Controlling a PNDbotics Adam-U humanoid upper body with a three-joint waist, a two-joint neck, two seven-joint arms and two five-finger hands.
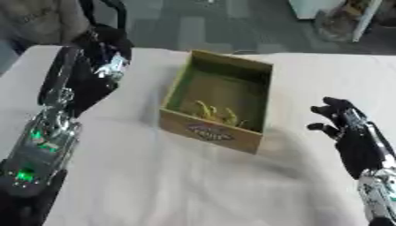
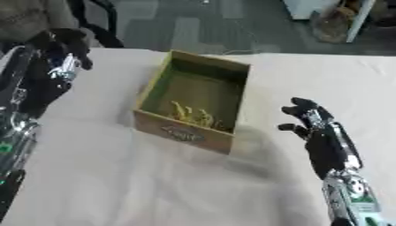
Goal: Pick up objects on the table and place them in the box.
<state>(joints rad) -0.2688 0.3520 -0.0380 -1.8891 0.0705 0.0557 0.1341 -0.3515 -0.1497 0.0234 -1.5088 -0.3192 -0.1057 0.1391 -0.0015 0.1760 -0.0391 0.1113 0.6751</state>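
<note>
An open cardboard box (image 1: 219, 131) with a printed front stands in the middle of the white table (image 1: 178, 185). Some yellow things (image 1: 218, 115) lie on its floor near the front wall. My left hand (image 1: 107, 49) is raised at the far left of the table, left of the box, with its fingers curled; I cannot see anything in it. To the right of the box, apart from it, my right hand (image 2: 315, 123) hovers open with fingers relaxed and pointing toward the box.
A white cloth covers the table, which runs to the back edge (image 1: 309, 55). Beyond it lies dark floor, with a bag-like object (image 2: 334, 23) at the top right and a fuzzy grey shape (image 1: 35, 20) at the top left.
</note>
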